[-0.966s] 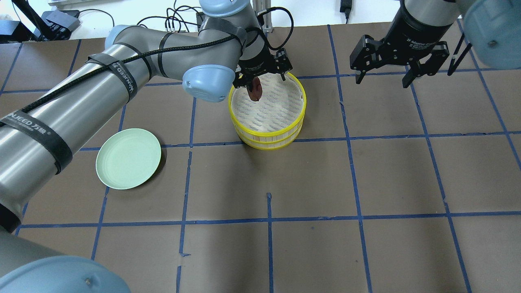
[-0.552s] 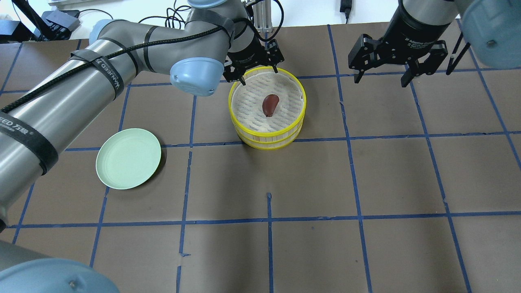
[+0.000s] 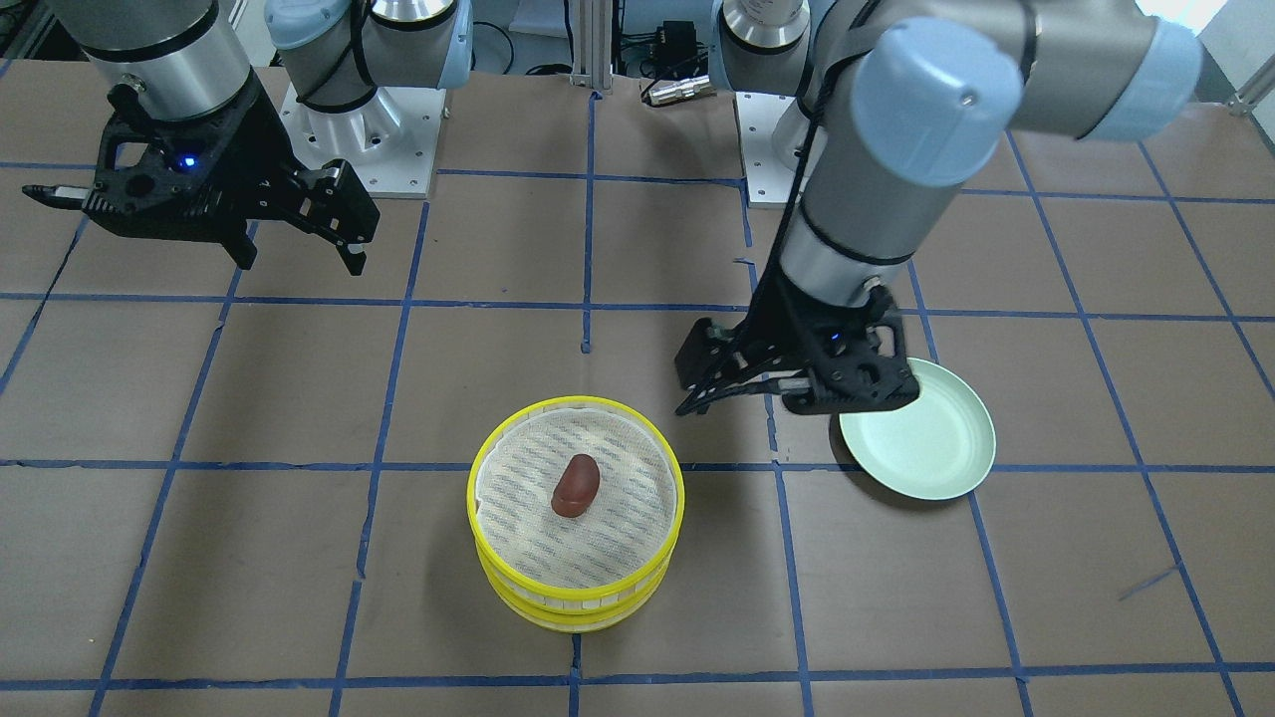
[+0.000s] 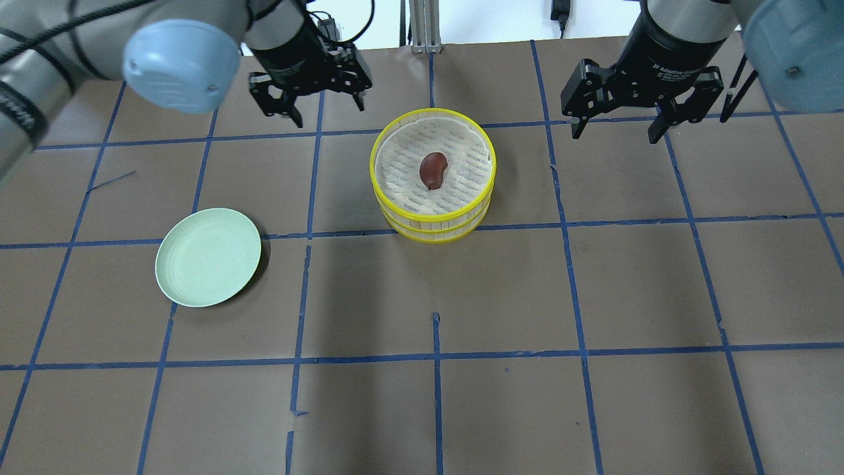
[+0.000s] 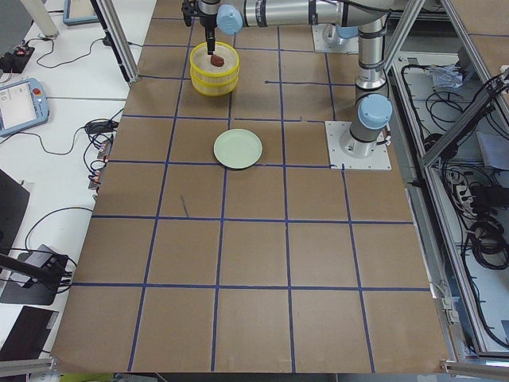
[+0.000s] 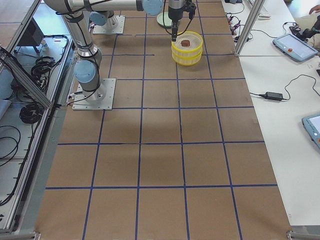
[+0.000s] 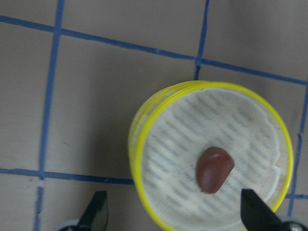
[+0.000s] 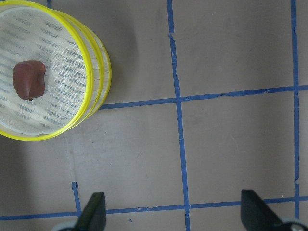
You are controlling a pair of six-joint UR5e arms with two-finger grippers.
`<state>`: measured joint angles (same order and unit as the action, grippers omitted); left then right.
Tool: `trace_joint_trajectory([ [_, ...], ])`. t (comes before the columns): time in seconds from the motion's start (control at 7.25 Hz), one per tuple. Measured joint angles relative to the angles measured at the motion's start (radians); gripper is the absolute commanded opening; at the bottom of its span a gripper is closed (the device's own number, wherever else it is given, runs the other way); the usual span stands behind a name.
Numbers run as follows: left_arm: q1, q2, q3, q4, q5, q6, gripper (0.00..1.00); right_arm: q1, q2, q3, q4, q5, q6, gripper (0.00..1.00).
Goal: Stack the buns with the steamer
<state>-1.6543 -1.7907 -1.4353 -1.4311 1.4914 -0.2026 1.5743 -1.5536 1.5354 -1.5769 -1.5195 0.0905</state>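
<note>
The yellow two-tier steamer [image 4: 435, 228] stands at the table's far middle with a white liner on top. The glossy dark reddish-brown bun [image 4: 433, 170] lies on that liner near its centre; it also shows in the front view [image 3: 576, 486] and in both wrist views [image 7: 214, 169] [image 8: 29, 79]. The white bun shows in no view. My left gripper [image 4: 328, 111] is open and empty, above the table to the left of the steamer. My right gripper [image 4: 614, 134] is open and empty, hovering to the right of the steamer.
An empty pale green plate [image 4: 208, 257] lies at the left, nearer than the steamer. An aluminium post [image 4: 419, 26] and cables sit at the far edge. Blue tape lines cross the brown table.
My left gripper held the brown bun over the steamer, let it go onto the liner, then drew back up and to the left. The right gripper has barely moved.
</note>
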Motion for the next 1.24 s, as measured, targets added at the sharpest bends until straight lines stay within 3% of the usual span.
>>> trace_joint_trajectory([
  [0.14,0.023,0.069,-0.02,-0.113,0.068,0.061,0.99,0.005,0.0,-0.002,0.016,-0.009,0.002,1.0],
  [0.41,0.026,0.173,-0.057,-0.232,0.109,0.101,0.99,0.011,-0.003,-0.003,0.026,-0.015,0.009,1.0],
  [1.24,0.018,0.194,-0.061,-0.265,0.095,0.117,1.0,0.013,-0.005,0.0,0.016,-0.03,0.012,1.0],
])
